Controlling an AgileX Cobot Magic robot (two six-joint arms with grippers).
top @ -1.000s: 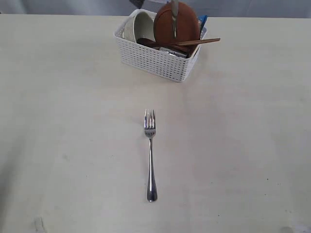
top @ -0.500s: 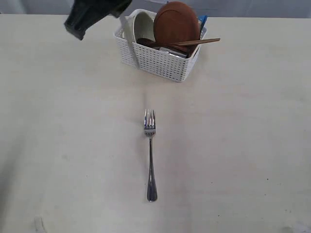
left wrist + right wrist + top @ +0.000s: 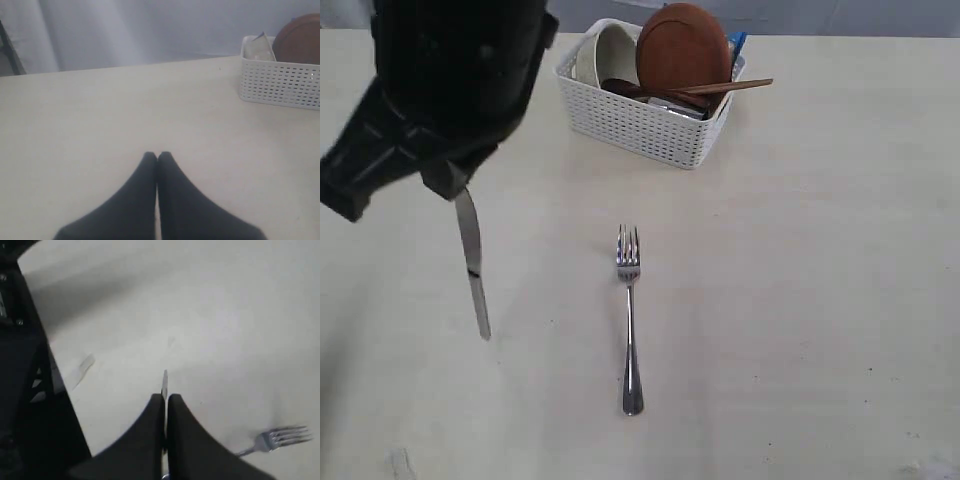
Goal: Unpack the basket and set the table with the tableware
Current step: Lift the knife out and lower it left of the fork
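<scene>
At the far side of the table (image 3: pixel 800 300), the white basket (image 3: pixel 640 125) stands slightly right of centre. It contains a round brown plate (image 3: pixel 682 45) standing on edge, an off-white bowl (image 3: pixel 615 50) tilted beside it, a dark spoon (image 3: pixel 625 88) and wooden chopsticks (image 3: pixel 730 87) that project over the right-hand rim. A blue packet (image 3: pixel 736 42) shows behind the plate.

The fork (image 3: pixel 630 320) lies flat at mid-table, tines toward the basket.

The right gripper (image 3: pixel 450 183) reaches across to the left half of the exterior view. Its jaws are closed on the handle of a steel knife (image 3: pixel 472 265), which hangs blade-down, left of the fork and well apart from it. Whether the tip touches the table cannot be determined.

The left gripper (image 3: pixel 157 156) is closed with its fingertips pressed together and nothing between them. It is positioned above bare table, with the basket (image 3: pixel 280 85) off to one side.
</scene>
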